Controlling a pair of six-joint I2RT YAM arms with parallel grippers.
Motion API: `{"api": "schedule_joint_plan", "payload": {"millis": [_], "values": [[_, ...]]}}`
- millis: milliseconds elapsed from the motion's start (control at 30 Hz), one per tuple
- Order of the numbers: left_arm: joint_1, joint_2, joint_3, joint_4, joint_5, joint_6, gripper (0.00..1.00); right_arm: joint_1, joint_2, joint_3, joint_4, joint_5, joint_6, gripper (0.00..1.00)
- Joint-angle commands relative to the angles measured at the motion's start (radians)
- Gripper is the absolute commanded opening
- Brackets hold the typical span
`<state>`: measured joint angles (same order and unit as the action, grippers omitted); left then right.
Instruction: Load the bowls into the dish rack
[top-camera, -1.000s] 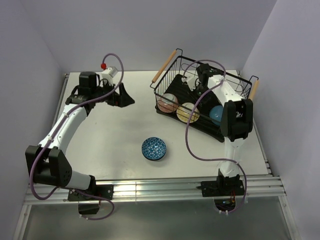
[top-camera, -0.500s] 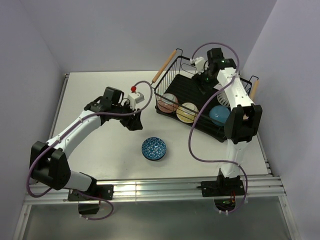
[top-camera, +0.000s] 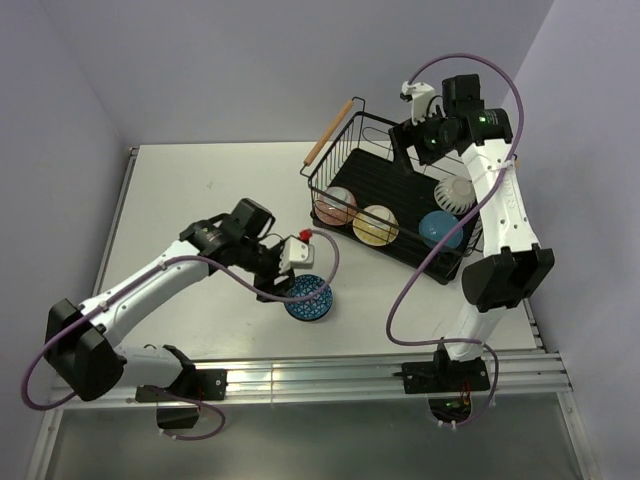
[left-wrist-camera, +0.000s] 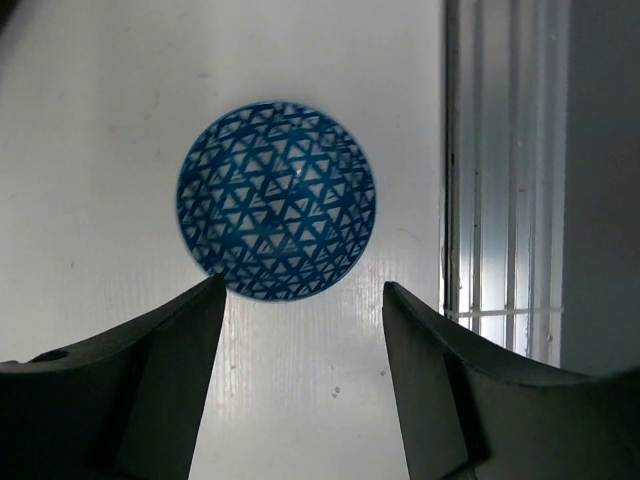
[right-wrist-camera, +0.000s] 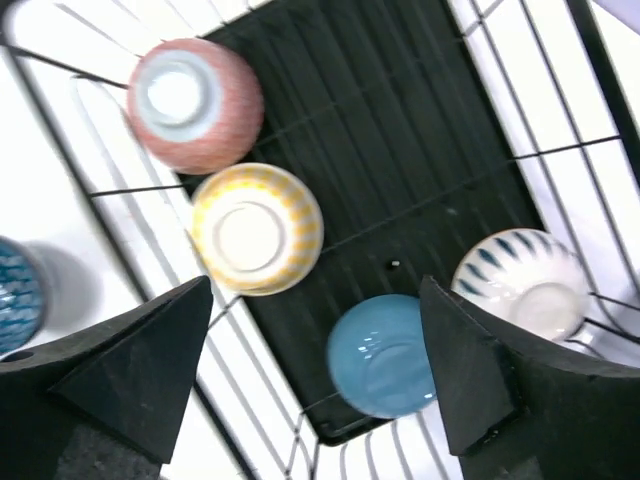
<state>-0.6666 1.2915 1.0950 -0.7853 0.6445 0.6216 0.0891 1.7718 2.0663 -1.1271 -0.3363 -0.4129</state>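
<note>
Four bowls (right-wrist-camera: 257, 228) sit in the dish rack (top-camera: 398, 190), upper right. One blue bowl (top-camera: 308, 298) is left, bottom middle. My left gripper (left-wrist-camera: 302, 290) hangs open over it, my right gripper (right-wrist-camera: 315, 288) open over the dish rack, both empty.

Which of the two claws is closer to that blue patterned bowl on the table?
Left. The left gripper hovers right by the blue patterned bowl, jaws open; the right gripper is away above the dish rack.

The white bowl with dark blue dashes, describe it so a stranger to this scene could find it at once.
Find the black wire dish rack at the table's far right, holding four bowls. The white bowl sits at its right end beside the plain blue bowl. Only it carries dark blue dashes.
</note>
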Motion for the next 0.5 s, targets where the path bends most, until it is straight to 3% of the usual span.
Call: {"api": "schedule_joint_plan", "payload": {"millis": [0,200,467], "values": [[-0.072,0.055,0.043,-0.123,0.029,0.214,0.69,0.001,-0.058,0.008,-0.031,-0.089,0.065,0.98],[-0.157,0.126,0.045,-0.111,-0.020,0.291,0.67,0.001,-0.117,-0.029,-0.034,-0.127,0.098,1.00],[-0.245,0.210,0.019,-0.066,-0.106,0.305,0.57,-0.003,-0.169,-0.130,0.009,-0.119,0.094,1.00]]}}
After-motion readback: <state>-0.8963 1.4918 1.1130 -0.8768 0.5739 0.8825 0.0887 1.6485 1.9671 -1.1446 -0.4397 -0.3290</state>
